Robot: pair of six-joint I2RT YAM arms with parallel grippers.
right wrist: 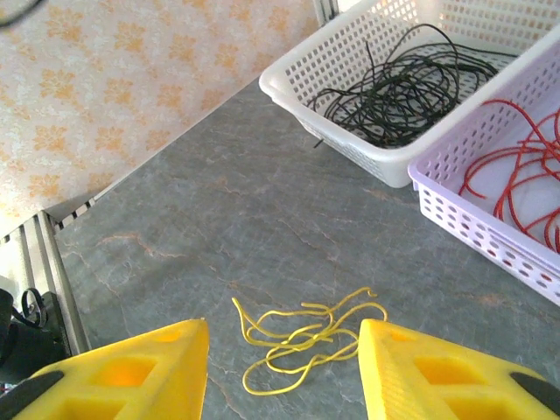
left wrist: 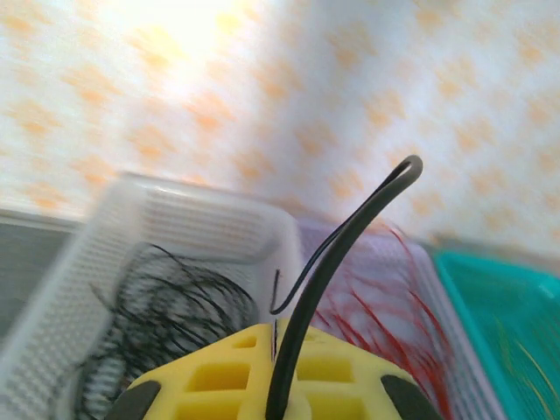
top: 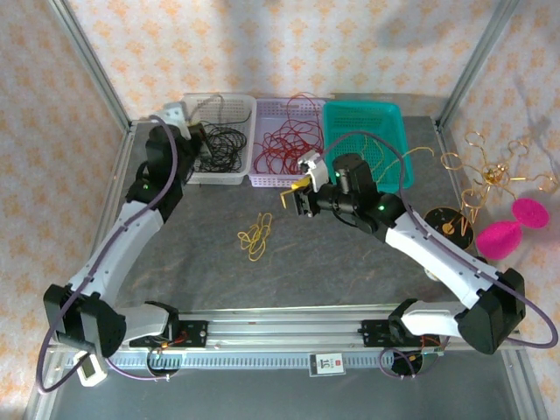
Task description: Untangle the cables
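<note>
The left fingers (left wrist: 210, 376) are pinched shut on a black cable (left wrist: 341, 245), which rises from between them in a bent loop, the white basket (left wrist: 201, 219) of black strands just beyond. The right fingers (right wrist: 131, 372) stand apart, holding nothing, above the yellow cables (right wrist: 302, 337) tangled on the counter (right wrist: 219, 219). Sorting by colour seems the step in hand; next, probably, release the black one into its basket and lower the right fingers squarely over the bunch. The wrist views give grip and gap; the top view places the bunch mid-counter, apart from the baskets.
</note>
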